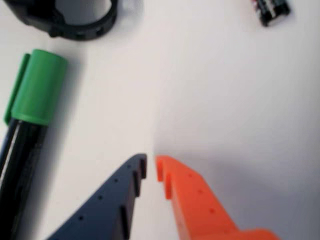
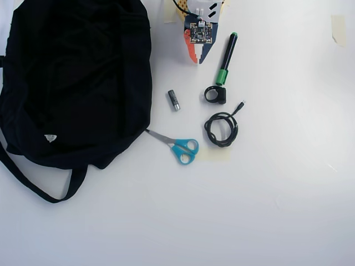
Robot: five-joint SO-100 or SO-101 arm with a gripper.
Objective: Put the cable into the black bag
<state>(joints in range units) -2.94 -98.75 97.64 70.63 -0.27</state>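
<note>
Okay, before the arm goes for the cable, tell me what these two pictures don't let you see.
- The cable: outside the wrist view; overhead, its plug is too small to identify.
- The black bag: overhead, its top is cut off by the frame edge and its opening cannot be made out.
- The gripper: overhead, only its upper base hidden under the arm's own body.
- The marker: wrist view, blurred and cropped at the left edge.
</note>
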